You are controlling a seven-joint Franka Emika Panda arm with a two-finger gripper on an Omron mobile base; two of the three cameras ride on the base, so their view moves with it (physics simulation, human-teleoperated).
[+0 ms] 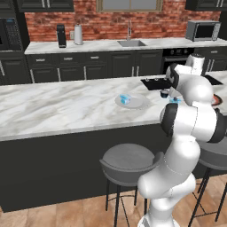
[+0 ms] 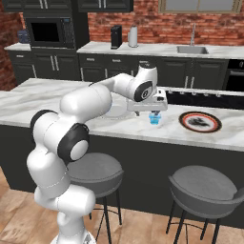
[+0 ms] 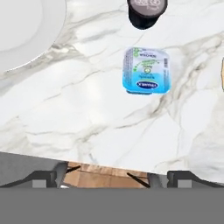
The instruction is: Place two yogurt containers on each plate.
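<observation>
My gripper (image 3: pixel 109 175) hangs open over the marble counter near its front edge, nothing between its fingertips (image 3: pixel 59 172). A light blue yogurt container (image 3: pixel 146 70) lies on the counter just ahead of them, apart from both plates; it also shows under the hand (image 2: pixel 154 118). A dark yogurt container (image 3: pixel 147 11) stands beyond it (image 1: pixel 164 93). The pale plate (image 3: pixel 22 30) lies to the left and carries another light blue yogurt container (image 1: pixel 125 99). The red-rimmed dark plate (image 2: pixel 200 122) lies to the right; what lies on it I cannot make out.
A black cooktop (image 1: pixel 155 83) is set into the far side of the island. Two grey stools (image 2: pixel 205 190) stand under the counter's front edge (image 2: pixel 157 138). The arm's own bulk (image 1: pixel 190 119) hides part of the counter in the left base view.
</observation>
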